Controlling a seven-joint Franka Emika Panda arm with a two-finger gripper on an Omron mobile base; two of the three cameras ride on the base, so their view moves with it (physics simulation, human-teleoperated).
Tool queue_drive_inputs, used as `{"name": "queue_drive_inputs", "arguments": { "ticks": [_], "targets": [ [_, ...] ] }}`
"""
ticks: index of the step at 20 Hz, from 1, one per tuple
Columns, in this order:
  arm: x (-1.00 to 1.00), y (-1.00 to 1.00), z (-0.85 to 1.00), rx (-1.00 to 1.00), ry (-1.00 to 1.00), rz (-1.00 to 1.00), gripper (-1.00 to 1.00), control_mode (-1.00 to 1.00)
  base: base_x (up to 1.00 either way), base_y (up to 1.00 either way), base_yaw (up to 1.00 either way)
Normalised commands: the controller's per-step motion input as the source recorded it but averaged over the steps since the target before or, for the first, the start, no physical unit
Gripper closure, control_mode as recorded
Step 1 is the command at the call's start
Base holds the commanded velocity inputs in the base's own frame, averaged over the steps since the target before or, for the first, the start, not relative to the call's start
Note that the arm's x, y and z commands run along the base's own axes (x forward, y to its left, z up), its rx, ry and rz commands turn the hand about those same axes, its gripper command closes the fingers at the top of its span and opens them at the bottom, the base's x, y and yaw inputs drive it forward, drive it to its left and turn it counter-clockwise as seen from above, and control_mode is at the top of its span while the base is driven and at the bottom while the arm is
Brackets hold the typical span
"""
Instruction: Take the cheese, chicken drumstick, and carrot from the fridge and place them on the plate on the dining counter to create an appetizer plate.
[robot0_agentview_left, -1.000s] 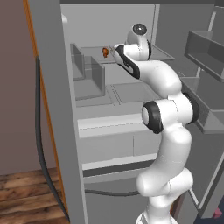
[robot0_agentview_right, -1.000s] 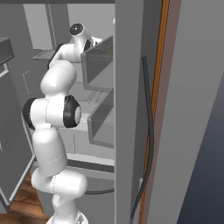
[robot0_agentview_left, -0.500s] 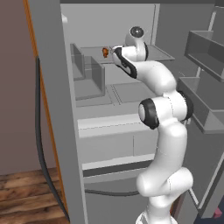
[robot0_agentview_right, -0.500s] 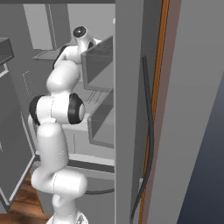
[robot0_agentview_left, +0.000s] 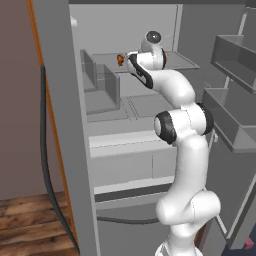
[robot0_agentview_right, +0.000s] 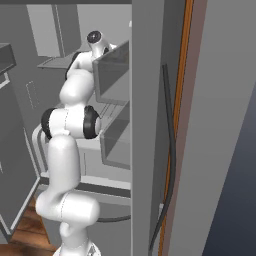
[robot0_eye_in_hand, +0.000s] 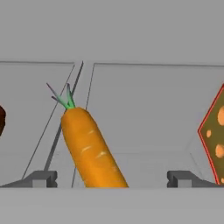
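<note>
We have reached into the fridge (robot0_agentview_left: 150, 165) at its upper shelf, and our gripper (robot0_eye_in_hand: 111, 179) is spread wide with nothing held between the fingertips (robot0_eye_in_hand: 41, 178). The carrot (robot0_eye_in_hand: 89, 148) lies just ahead, its thick body slanting between the tips, green top pointing away. The cheese (robot0_eye_in_hand: 214, 135) sits off to the right of the hand, and a dark bit of the chicken drumstick (robot0_eye_in_hand: 1, 119) to the left. To grip well, we should ease straight forward, centre the carrot, and close only once both tips flank it.

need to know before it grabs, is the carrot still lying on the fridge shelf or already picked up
Lying on the shelf, not picked up. In the hand view the carrot rests on the grey fridge shelf, and the open gripper has its fingertips apart on either side of it.
</note>
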Motion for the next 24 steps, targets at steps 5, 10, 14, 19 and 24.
{"name": "queue_drive_inputs", "arguments": {
  "ticks": [5, 10, 14, 19, 24],
  "targets": [
    [0.29, 0.0, -0.06, 0.0, 0.0, 0.01, -1.0, -1.0, 0.0, 0.0, 0.0],
    [0.02, 0.02, -0.38, -0.01, 0.0, 0.02, 1.0, -1.0, 0.0, 0.0, 0.0],
    [-0.39, 0.01, -0.61, -0.03, -0.01, 0.02, 1.0, -1.0, 0.0, 0.0, 0.0],
    [-0.6, 0.0, -0.61, -0.01, -0.08, 0.0, 1.0, -1.0, 0.0, 0.0, 0.0],
    [-0.5, -0.1, -0.62, 0.0, -0.1, 0.0, 1.0, -1.0, 0.0, 0.0, 0.0]
  ]
}}
